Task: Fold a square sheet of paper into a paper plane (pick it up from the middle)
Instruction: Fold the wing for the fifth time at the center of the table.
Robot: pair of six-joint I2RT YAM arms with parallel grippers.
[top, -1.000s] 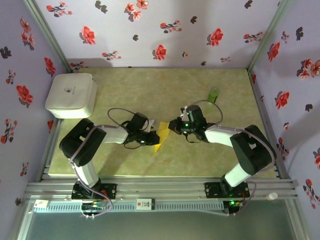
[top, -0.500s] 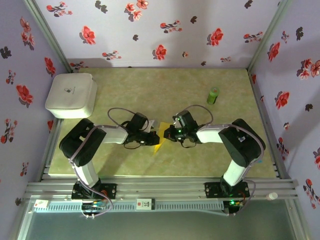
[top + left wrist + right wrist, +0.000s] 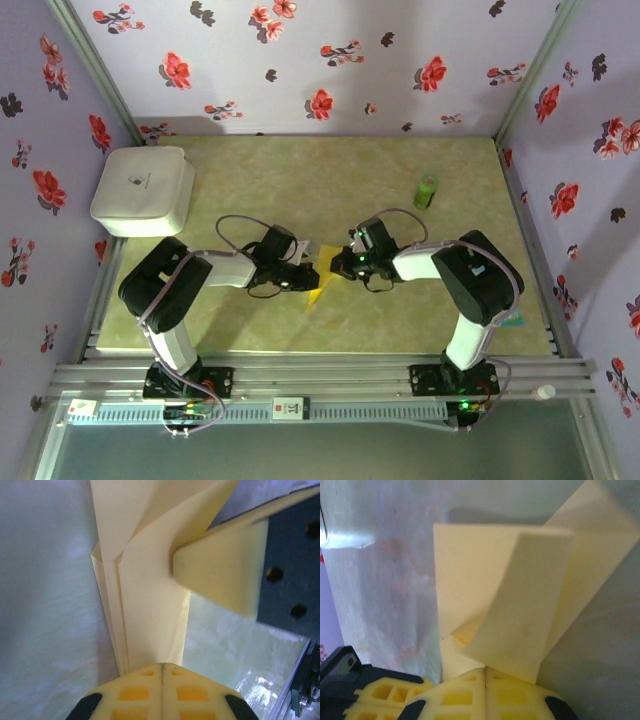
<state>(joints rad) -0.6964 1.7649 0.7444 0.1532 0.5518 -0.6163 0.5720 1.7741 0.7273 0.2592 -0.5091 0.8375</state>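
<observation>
The square sheet of paper (image 3: 317,282), bright yellow and already creased into overlapping layers, sits just above the table (image 3: 300,170) near the middle of its front half, pinched between the two arms. In the top view only a small yellow wedge of it shows between the arm tips.

The table is pale green and walled on three sides by lilac panels printed with red flowers. A white rounded box (image 3: 143,190) rests at the far left corner, well apart from the paper.

The left arm (image 3: 175,290) reaches in from the left and the right arm (image 3: 480,280) from the right, so their tips nearly meet over the paper.

A small green cylinder (image 3: 427,190) stands upright towards the far right, away from both arms.

In the left wrist view, the left fingers (image 3: 135,695) are fully closed on the near edge of the folded paper (image 3: 150,605), whose layers fan upward. One of the right fingers (image 3: 220,575) presses on the paper from the upper right.

In the right wrist view, the right fingers (image 3: 455,697) are likewise closed tight, gripping the paper (image 3: 470,580), with folded flaps rising beyond them.
</observation>
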